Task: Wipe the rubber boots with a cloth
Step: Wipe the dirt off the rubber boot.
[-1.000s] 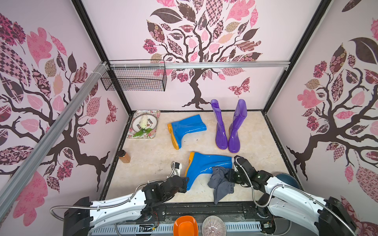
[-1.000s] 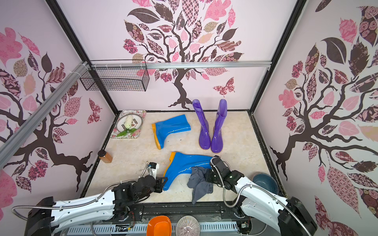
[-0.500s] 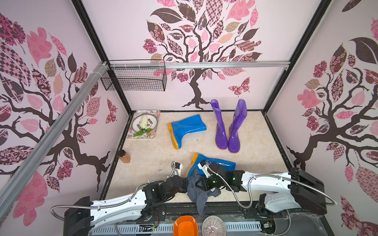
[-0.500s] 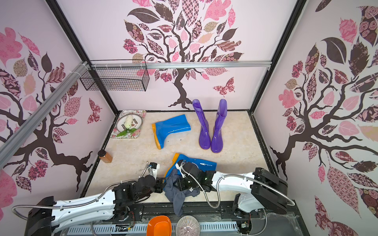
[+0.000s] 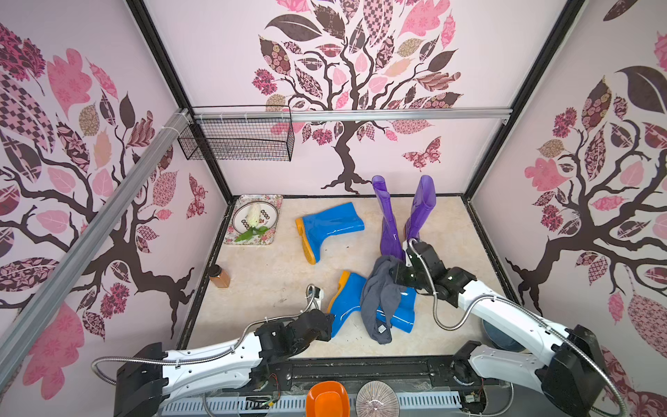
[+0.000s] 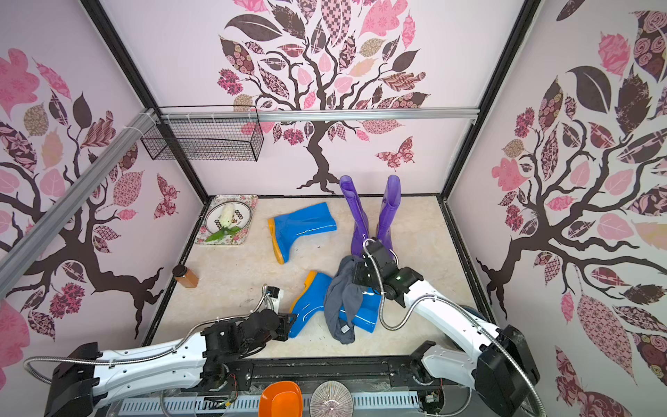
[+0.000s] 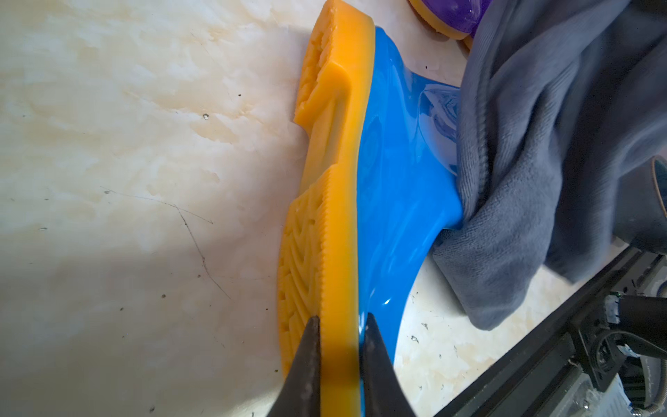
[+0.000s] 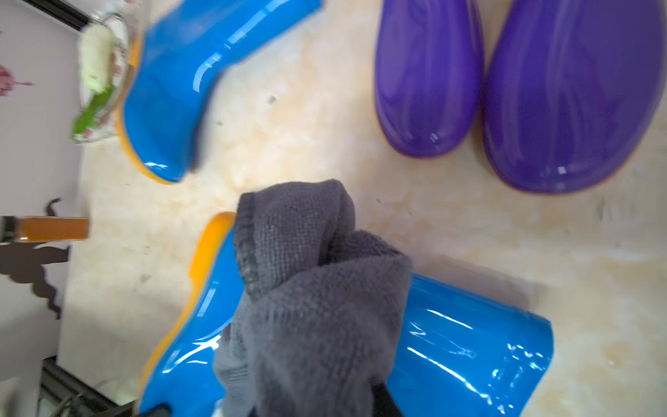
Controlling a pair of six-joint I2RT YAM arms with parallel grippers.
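Observation:
A blue rubber boot (image 5: pixel 346 303) (image 6: pixel 308 305) lies on its side near the front, orange sole to the left. My left gripper (image 7: pixel 339 346) (image 5: pixel 330 323) is shut on that sole's edge at the toe. My right gripper (image 5: pixel 395 274) (image 6: pixel 355 276) is shut on the dark grey cloth (image 5: pixel 379 299) (image 8: pixel 306 289), which hangs down across the middle of this boot. A second blue boot (image 5: pixel 332 227) lies farther back. Two purple boots (image 5: pixel 388 216) (image 5: pixel 420 205) stand upright just behind my right gripper.
A floral tray (image 5: pixel 269 240) with a plate sits in the back left corner. An amber bottle (image 5: pixel 219 276) stands by the left wall. A wire basket (image 5: pixel 238 139) hangs above. A dark bowl (image 5: pixel 498 335) lies under the right arm. An orange bowl (image 5: pixel 326 399) sits at the front rail.
My right gripper swept the cloth leftward over the near blue boot, then back right and farther away, toward the purple boots. The left gripper has kept its hold on the sole.

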